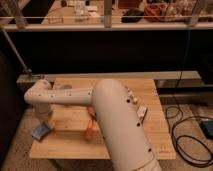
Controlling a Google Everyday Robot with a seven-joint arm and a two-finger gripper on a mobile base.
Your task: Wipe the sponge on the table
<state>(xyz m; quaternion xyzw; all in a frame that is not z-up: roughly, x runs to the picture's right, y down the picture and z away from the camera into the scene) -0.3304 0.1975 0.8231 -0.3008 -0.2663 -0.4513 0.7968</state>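
Sponge [41, 132] is held in the gripper at the left edge of the table [67, 144], well apart from the slim orange stick [89, 131] near the table's middle. Gripper [44, 123] hangs at the end of the white arm [75, 96], its claw part open around the sponge. Long grey ledge [100, 76] runs behind the table's far edge.
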